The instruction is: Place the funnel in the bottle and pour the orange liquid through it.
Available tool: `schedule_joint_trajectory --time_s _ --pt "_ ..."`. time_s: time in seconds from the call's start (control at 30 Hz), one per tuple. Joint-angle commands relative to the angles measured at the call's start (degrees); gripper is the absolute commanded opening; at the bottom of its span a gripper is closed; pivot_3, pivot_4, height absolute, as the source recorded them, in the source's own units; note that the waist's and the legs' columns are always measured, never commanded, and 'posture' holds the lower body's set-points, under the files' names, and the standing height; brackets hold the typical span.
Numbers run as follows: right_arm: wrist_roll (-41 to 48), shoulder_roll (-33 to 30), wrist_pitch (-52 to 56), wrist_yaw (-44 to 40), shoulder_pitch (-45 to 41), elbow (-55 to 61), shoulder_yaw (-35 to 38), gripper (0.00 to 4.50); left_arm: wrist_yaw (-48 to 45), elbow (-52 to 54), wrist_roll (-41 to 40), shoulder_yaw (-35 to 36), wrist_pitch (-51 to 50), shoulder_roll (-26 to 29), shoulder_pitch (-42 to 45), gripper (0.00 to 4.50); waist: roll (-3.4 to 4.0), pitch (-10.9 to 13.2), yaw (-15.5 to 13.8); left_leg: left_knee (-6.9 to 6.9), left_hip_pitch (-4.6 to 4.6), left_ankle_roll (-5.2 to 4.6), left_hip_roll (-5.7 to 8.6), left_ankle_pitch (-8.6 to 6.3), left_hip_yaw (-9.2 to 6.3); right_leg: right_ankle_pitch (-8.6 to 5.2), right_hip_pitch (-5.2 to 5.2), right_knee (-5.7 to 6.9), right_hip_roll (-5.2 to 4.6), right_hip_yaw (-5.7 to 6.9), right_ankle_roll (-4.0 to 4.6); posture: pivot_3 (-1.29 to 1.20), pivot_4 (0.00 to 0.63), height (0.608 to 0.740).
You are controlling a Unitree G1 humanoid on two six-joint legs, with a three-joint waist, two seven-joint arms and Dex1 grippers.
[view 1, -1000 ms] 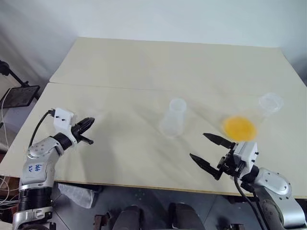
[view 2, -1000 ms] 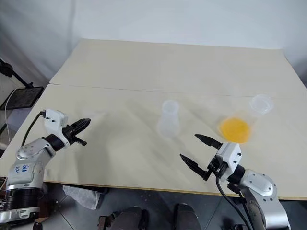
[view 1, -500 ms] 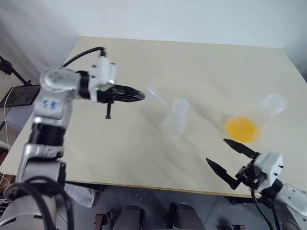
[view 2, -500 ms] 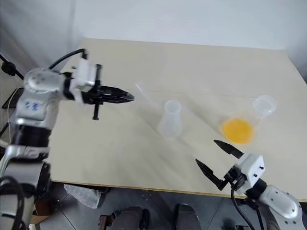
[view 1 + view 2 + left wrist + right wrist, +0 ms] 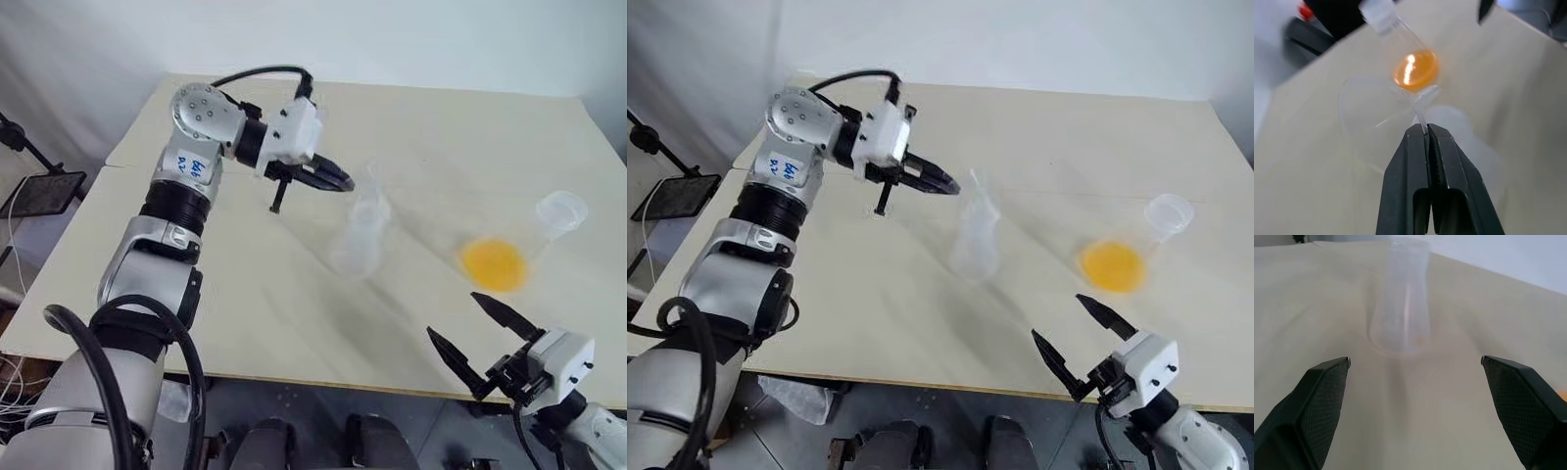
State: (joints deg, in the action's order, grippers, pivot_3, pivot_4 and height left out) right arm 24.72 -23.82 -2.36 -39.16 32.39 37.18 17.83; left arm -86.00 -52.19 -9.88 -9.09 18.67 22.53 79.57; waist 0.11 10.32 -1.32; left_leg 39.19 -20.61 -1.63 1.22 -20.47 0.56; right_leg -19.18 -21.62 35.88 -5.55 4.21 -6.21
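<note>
Two tools, two different jobs at this point. Left tool [image 5: 338,183] is pressed together on the rim of the funnel [image 5: 1382,113], a clear cone that hangs at the fingertips just above and beside the mouth of the bottle [image 5: 359,238], which stands upright near the middle of the worktop [image 5: 245,294]. Right tool [image 5: 477,330] is spread wide with nothing between its fingers, low at the near edge, well apart from the larger flask [image 5: 519,245] that stands upright on the worktop with the orange liquid [image 5: 492,262] pooled in its base.

Seating the funnel looks like the step in hand. To do it well, the spout should be brought straight over the bottle's neck and turned to point down before lowering, since the pinch is on a thin rim and the cone could swing or slip. A slow descent matters: the bottle is light and unheld, so a sideways nudge could tip it. Release only once the cone rests on the neck
</note>
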Motion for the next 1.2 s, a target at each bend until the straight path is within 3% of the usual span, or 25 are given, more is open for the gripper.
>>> schedule_joint_trajectory --time_s 0.03,0.4,0.9,1.2 --pt "-0.2 0.7 -1.7 0.8 0.8 2.2 -0.1 4.5 -3.5 0.7 -2.7 2.8 -1.8 0.3 2.4 0.05 0.0 0.0 0.0 0.0 0.0 0.0 0.0 0.0 0.01 0.0 0.0 0.0 0.0 0.0 0.0 0.0 0.15 0.74" --pt "0.1 -0.5 -0.9 0.3 -2.5 0.2 -0.4 4.5 2.0 -7.0 10.3 -3.3 16.5 1.5 4.1 0.05 -0.01 0.0 -0.1 0.03 0.02 -0.01 0.04 0.01 0.02 0.0 0.01 0.02 0.04 0.11 0.0 0.0 0.15 0.74" --pt "-0.4 -0.4 -1.0 0.6 -3.4 -0.1 -1.5 4.5 3.2 -9.6 13.4 -4.1 20.6 -3.0 5.2 0.05 -0.03 0.0 -0.1 0.03 -0.01 -0.07 0.08 0.02 0.0 0.02 0.01 0.04 0.03 0.22 -0.04 0.0 0.15 0.74" --pt "-0.8 0.0 -1.1 1.1 -3.6 -0.1 -2.2 4.5 1.2 -9.3 10.9 -1.9 18.3 -3.8 5.5 2.8 -0.03 0.0 -0.1 0.04 -0.01 -0.08 0.09 0.02 0.01 0.02 0.01 0.04 0.03 0.23 -0.04 0.0 0.15 0.74"
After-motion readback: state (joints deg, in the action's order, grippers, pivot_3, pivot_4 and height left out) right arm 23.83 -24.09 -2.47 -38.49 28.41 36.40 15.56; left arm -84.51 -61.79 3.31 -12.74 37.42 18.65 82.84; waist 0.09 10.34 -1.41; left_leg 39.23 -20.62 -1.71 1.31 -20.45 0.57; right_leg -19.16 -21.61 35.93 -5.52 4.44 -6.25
